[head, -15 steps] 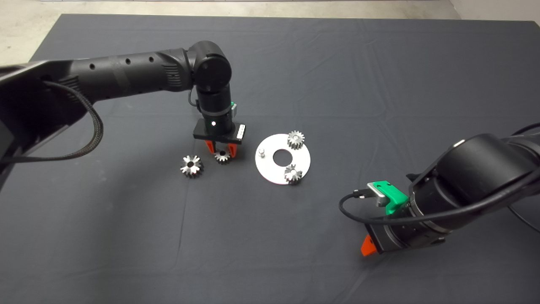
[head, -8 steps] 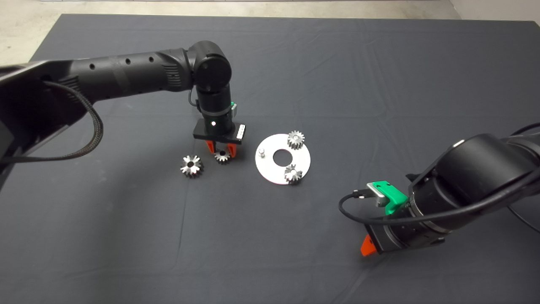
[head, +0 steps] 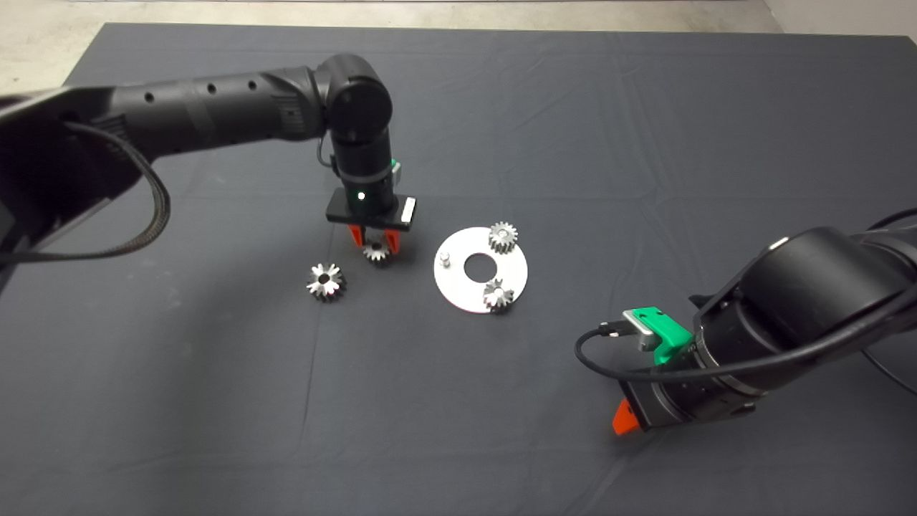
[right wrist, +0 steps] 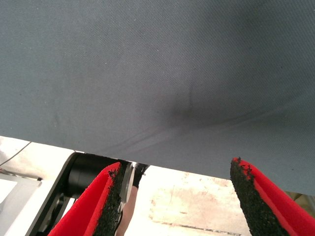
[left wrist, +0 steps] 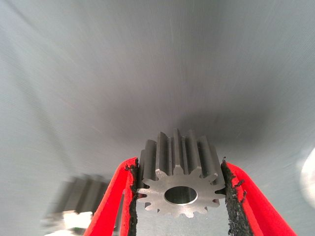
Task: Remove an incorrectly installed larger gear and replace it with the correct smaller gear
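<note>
Noting, near to far, label by label, what we see from the head camera outward.

Right gripper (head: 622, 419): parked at the mat's (head: 645, 143) near right edge; in its wrist view the fingers (right wrist: 110, 196) stand wide apart with nothing between them.

Larger gear (head: 326, 281): lying flat on the mat, off the plate, just left of the left gripper and apart from it. We judge the removal done.

Left gripper (head: 375, 242): clamped on a smaller gear (head: 375, 251); in the wrist view the two pads press the gear's (left wrist: 178, 181) toothed flanks, bore facing the camera.

Change: against the frames a second and half a second back, the arm has risen and drawn slightly toward the far side, and the gear has come up with it. We read this as the pick having succeeded and the carry beginning.

Gear relative to claw: seated between the fingertips, roughly centred, teeth gripped on both sides.

Round plate (head: 451, 287): right of the left gripper, near it. A bare pin (head: 444, 258) stands on its left side, the closest point to the held gear.

Other small gears: one at the far rim (head: 503, 236), one at the near rim (head: 496, 294).

Next, in our judgement: carry right, line the bore over the pin, lower.
</note>
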Robot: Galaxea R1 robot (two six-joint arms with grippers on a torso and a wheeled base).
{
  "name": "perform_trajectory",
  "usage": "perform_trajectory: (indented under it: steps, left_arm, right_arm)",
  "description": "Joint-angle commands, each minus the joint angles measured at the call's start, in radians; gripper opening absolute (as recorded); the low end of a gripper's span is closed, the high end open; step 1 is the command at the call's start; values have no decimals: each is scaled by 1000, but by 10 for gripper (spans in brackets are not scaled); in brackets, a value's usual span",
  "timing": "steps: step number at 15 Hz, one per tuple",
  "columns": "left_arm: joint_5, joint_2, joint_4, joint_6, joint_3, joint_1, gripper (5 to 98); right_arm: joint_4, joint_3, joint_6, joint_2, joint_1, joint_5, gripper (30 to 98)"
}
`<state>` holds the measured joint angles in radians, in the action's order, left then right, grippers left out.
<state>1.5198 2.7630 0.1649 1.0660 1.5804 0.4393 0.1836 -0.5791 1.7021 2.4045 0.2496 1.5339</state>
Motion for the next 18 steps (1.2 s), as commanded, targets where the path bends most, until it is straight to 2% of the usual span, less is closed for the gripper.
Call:
perform_trajectory:
  steps: [1, 5, 8, 10, 12, 15, 18]
  left_arm:
    - [72, 28, -11, -17, 25, 50, 354]
    - [70, 13, -64, -12, 13, 59, 353]
    - [71, -43, -98, 26, -80, 66, 353]
    - [71, -37, -114, 26, -79, 92, 353]
    - [69, -36, -117, 34, -112, 95, 353]
    - [69, -81, -116, 112, -252, 95, 352]
    - [68, -75, -117, 155, -306, 95, 352]
  right_arm:
    - [-4, 4, -2, -1, 24, 124, 584]
    - [-4, 3, -2, 2, 25, 124, 584]
    - [-3, 1, -2, 3, 25, 124, 584]
    - [-4, -15, -2, 2, 25, 124, 584]
    - [-3, -27, -16, 3, 25, 124, 584]
    - [-3, -31, -32, 9, 28, 124, 584]
    - [-3, -46, -32, 34, 28, 124, 584]
